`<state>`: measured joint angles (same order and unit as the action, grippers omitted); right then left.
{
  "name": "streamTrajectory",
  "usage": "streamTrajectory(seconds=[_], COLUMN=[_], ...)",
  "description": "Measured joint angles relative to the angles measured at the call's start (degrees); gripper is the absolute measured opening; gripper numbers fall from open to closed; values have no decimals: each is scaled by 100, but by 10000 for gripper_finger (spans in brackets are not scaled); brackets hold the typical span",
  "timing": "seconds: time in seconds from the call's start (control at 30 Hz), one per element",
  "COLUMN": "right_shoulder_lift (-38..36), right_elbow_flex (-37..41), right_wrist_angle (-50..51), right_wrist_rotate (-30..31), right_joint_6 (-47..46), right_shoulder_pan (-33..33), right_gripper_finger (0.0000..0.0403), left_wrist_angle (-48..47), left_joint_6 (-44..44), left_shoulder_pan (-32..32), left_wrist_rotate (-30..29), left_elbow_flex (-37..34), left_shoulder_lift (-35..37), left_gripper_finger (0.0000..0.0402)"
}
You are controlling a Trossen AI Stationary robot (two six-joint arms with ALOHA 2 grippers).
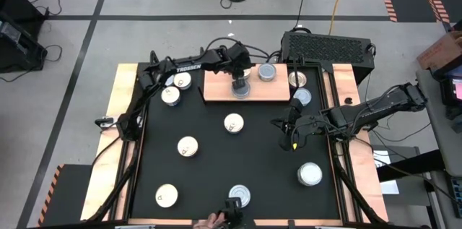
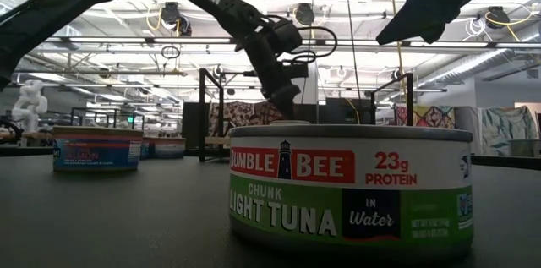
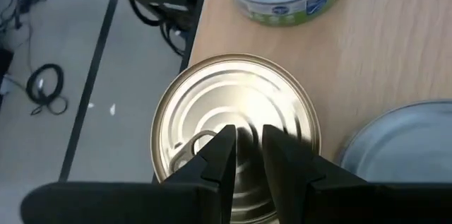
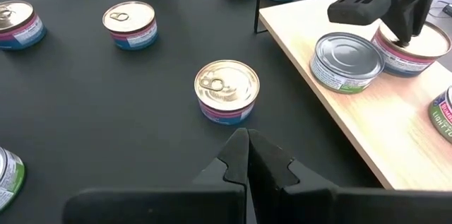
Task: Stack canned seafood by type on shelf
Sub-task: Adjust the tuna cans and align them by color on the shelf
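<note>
Tins of seafood lie scattered over the black tabletop (image 1: 216, 164), with three on the shelf (image 1: 216, 88) at the far edge. Left gripper (image 3: 247, 155) sits directly above a gold-topped tin (image 3: 236, 114) on the shelf, its fingers slightly parted and grasping nothing; contact with the lid cannot be determined. A green-labelled tin (image 4: 347, 61) stands just beside that tin. Right gripper (image 4: 246, 155) is clenched and empty, positioned over the tabletop near a pull-tab tin (image 4: 227, 90).
</note>
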<state>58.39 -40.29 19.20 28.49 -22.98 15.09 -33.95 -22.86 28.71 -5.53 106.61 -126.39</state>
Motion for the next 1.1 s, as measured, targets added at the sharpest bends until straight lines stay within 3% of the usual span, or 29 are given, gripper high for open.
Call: streamTrajectory(seconds=[0.6,1.1], right_shoulder_lift=[0,0], right_elbow_flex=[0,0], right_wrist_angle=[-4,-4], right_wrist_rotate=[-31,-31], right_joint_6=[-33,-33], right_shoulder_pan=[0,0], right_gripper_finger=[0,0], left_wrist_angle=[-2202,-2580], left_joint_6=[65,210], left_shoulder_pan=[35,70], left_wrist_rotate=[-1272,-1680], left_elbow_flex=[20,-4], left_shoulder_lift=[62,89], left_gripper_finger=[76,76])
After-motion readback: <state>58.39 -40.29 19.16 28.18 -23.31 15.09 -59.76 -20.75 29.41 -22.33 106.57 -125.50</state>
